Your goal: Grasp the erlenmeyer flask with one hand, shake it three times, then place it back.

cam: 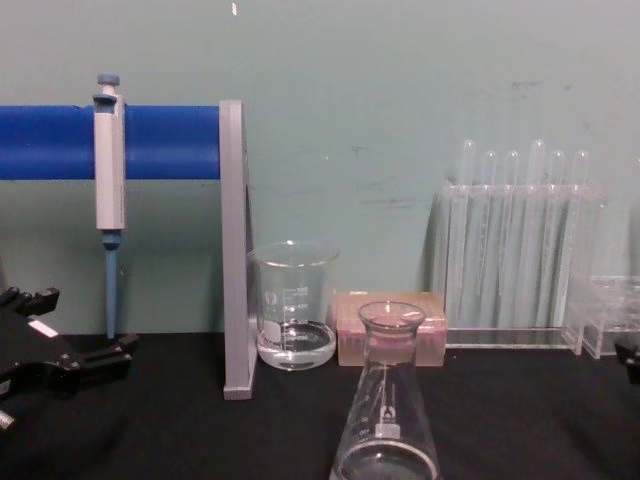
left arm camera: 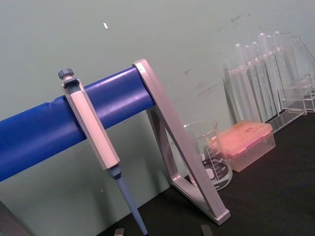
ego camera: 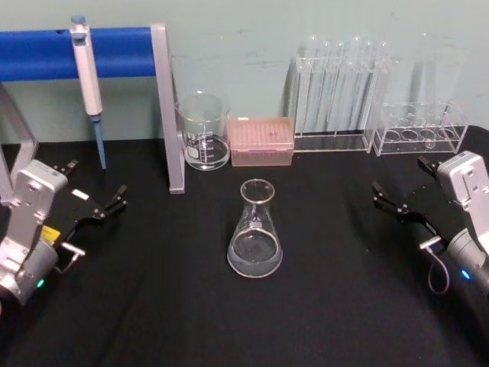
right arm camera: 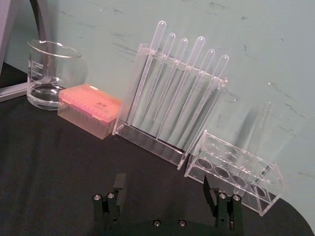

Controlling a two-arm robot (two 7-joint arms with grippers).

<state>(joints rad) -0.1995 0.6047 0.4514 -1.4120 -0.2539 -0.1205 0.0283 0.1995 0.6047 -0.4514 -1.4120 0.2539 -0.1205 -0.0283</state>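
Flask: the flask [ego camera: 254, 229] stands upright on the black table [ego camera: 336, 306], near the middle and in front of the beaker and the tip box. It touches neither. White markings show on its cone in the chest view.
Left gripper: the left gripper [ego camera: 95, 185] is over the table's left side, well apart from the flask. Its 2 fingers are spread wide and hold nothing. The chest view shows a small white label on its black body.
Right gripper: the right gripper [ego camera: 401, 182] is over the table's right side, also well apart from the flask. Its 2 fingers [right arm camera: 119, 183] are far apart, with only bare table between them.
Beaker: the beaker [ego camera: 205, 130] is upright at the back, just beside the stand's grey post, with a little clear liquid in the bottom.
Tip box: the pink tip box [ego camera: 262, 141] sits just right of the beaker.
Pipette rack: the clear pipette rack [ego camera: 336, 103] stands right of the tip box against the wall and holds 6 plastic pipettes upright.
Tube rack: the low clear tube rack [ego camera: 420, 134] is at the far right, beside the pipette rack.
Stand: the stand [ego camera: 114, 52] has a blue bar on a grey post at the back left. A grey pipette [ego camera: 88, 76] hangs from the bar, tip down.
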